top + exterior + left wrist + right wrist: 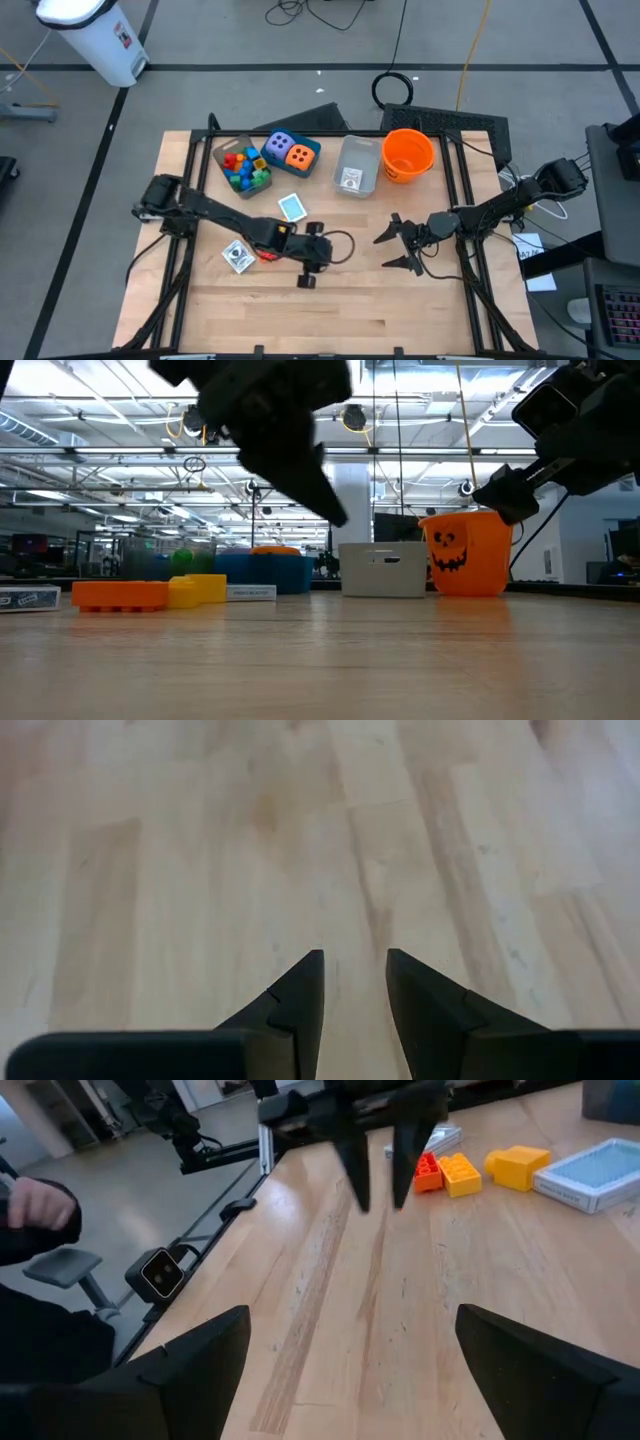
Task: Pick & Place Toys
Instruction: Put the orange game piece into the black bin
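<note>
Wooden table [330,310] fills my overhead view, with both arms reaching in over it. At the far edge I see an orange bucket [407,154], a grey bin [356,166] beside it, and a tray [222,150] holding mixed bricks [246,168]. Just beside the tray sit a purple die [279,146] and an orange die [301,155], touching each other. My left gripper [306,268] hangs over the table's middle; its fingers [300,1000] stand slightly apart with bare wood between them, clamped on nothing. My right gripper [392,249] hangs to the right of it, jaws spread wide and empty, pointing toward the left gripper. A blue card [292,207] lies flat between the tray and the left gripper. A second card [237,257] lies near the left arm on its near side. In the right wrist view, an orange brick [429,1170], a yellow brick [461,1174] touching it and a darker yellow brick [515,1166] rest on the table beyond the left gripper. A person's hand [38,1205] shows off the table.
</note>
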